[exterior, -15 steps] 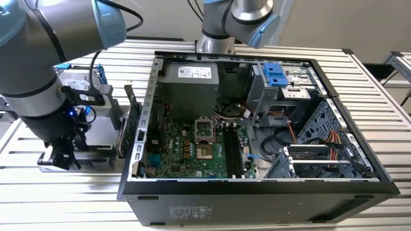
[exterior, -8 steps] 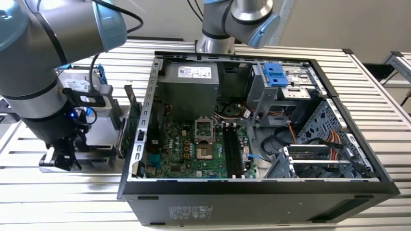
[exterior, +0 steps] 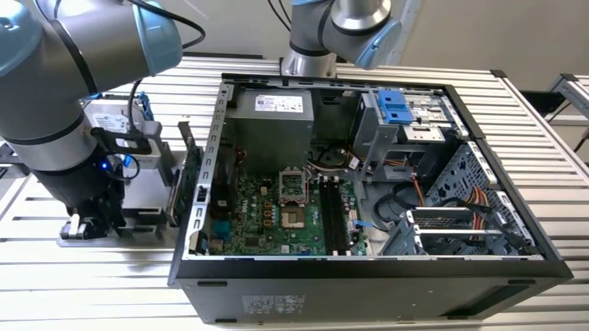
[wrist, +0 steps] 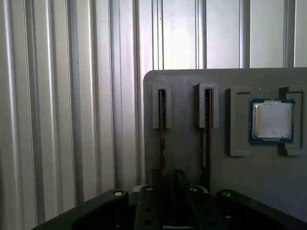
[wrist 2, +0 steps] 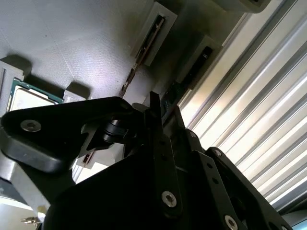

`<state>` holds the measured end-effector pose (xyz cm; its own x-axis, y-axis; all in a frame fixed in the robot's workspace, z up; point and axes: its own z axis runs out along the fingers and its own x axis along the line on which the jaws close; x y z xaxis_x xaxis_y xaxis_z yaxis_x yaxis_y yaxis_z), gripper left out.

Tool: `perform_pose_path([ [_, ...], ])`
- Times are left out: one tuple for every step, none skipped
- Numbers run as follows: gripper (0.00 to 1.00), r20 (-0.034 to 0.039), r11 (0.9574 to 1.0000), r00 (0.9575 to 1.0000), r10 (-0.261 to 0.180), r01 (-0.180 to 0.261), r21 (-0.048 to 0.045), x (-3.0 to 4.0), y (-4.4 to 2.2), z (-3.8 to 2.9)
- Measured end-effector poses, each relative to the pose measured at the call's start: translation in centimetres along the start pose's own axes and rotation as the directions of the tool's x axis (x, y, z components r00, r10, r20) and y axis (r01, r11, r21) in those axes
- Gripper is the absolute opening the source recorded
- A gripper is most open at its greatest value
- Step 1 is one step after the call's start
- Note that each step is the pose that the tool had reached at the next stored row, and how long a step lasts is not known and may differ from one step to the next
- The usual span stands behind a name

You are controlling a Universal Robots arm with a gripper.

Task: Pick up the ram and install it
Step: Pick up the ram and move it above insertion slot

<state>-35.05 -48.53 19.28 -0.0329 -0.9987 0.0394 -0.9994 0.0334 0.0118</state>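
Straddling upright ram (wrist: 162,143) in grey holder (wrist: 225,191), jaws apart, processor (wrist: 271,120) nearby

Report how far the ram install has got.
Done: nothing that shows; the motherboard's memory slots look empty. In hand: the gripper is down at the grey holder, lined up on the ram, which sits in its holder slot. Left: lifting it out and seating it in the computer case.
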Motion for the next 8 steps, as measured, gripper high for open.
perform_pose_path([
  [1.0,0.0,1.0,1.0,0.0,0.0,0.0,0.0,0.0,0.0],
  [1.0,-0.0001,1.0,1.0,0.0,0.0,0.0,0.0,0.0,0.01],
  [1.0,0.0,1.0,1.0,0.0,0.0,0.0,0.0,0.0,0.01],
  [1.0,0.0,1.0,1.0,0.0,0.0,0.0,0.0,0.0,0.01],
  [1.0,0.0,1.0,1.0,0.0,0.0,0.0001,0.0,0.0,0.02],
  [1.0,0.0,1.0,1.0,0.0,0.0,0.0001,0.0,0.0,0.02],
  [1.0,0.0,1.0,1.0,0.0,0.0,0.0,0.0,0.0,0.02],
  [1.0,0.0,1.0,1.0,0.0,0.0,0.0,0.0,0.0,0.03],
])
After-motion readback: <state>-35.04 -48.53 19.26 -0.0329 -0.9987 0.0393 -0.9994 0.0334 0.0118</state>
